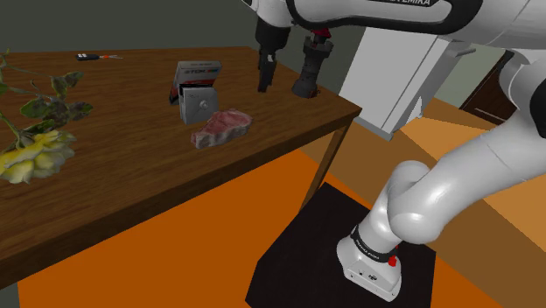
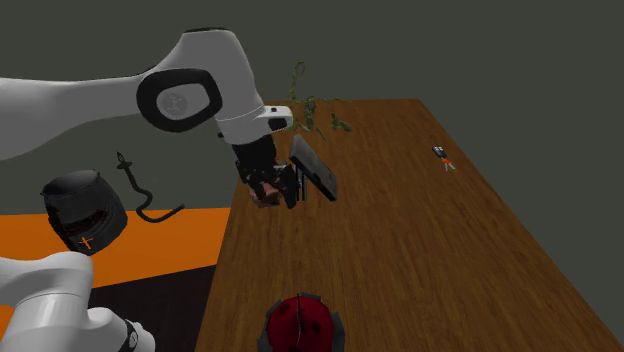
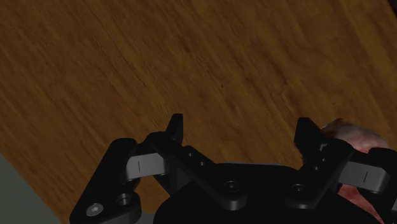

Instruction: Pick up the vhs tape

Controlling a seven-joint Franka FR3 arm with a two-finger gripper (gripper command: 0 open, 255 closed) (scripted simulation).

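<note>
the gripper (image 3: 242, 130) hangs over the wooden tabletop (image 1: 131, 184) with fingers spread, clasping nothing. the vhs tape (image 1: 194, 94) stands upright near the tabletop's stand-side edge, just beside the raw meat (image 1: 221, 128), apart from the gripper.

The hand (image 2: 283, 190) is seen over the wooden worktop (image 2: 420, 260), with the dark vhs tape (image 2: 314, 168) just beside it on the second exterior view's right. Leafy stems (image 2: 312, 112) are set farther back.
</note>
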